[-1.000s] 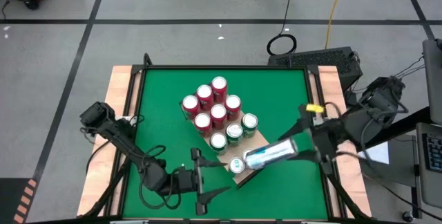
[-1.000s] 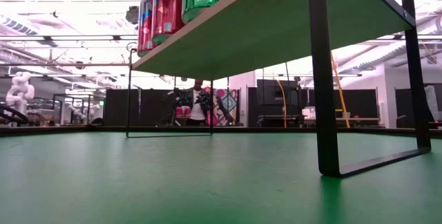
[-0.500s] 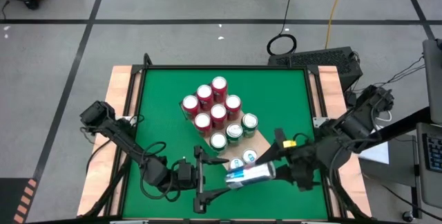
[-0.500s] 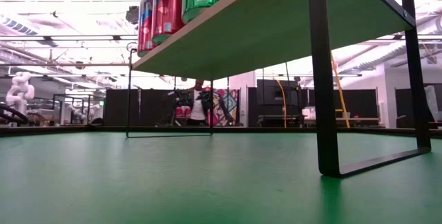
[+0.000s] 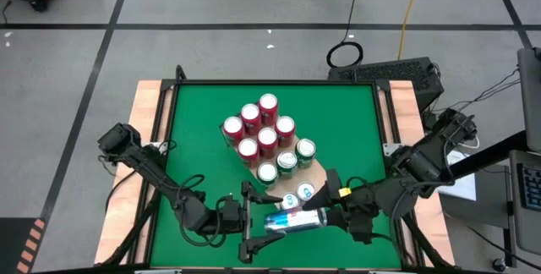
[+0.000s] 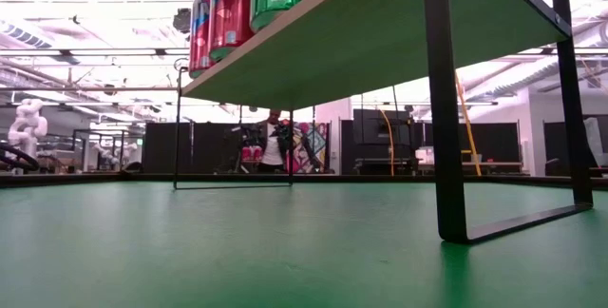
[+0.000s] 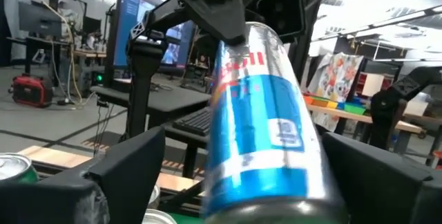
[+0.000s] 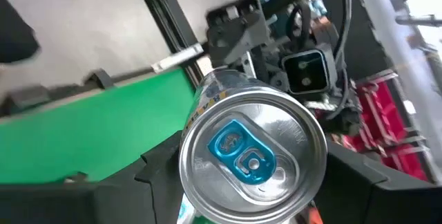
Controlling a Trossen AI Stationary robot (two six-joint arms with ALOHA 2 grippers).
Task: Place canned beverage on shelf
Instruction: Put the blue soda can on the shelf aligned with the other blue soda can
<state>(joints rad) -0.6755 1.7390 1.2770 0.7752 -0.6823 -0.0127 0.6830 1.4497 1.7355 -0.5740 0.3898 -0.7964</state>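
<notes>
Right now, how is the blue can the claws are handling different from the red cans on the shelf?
The blue can is blue and silver; the red cans are red. The blue can lies on its side in the air, gripped by the right claw, with the open left claw at its other end; the red cans stand upright on the shelf. All are drink cans.

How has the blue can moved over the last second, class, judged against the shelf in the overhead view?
Yes. The blue can, carried by the right end effector, went leftward and nearer the table's front edge, past the shelf.
</notes>
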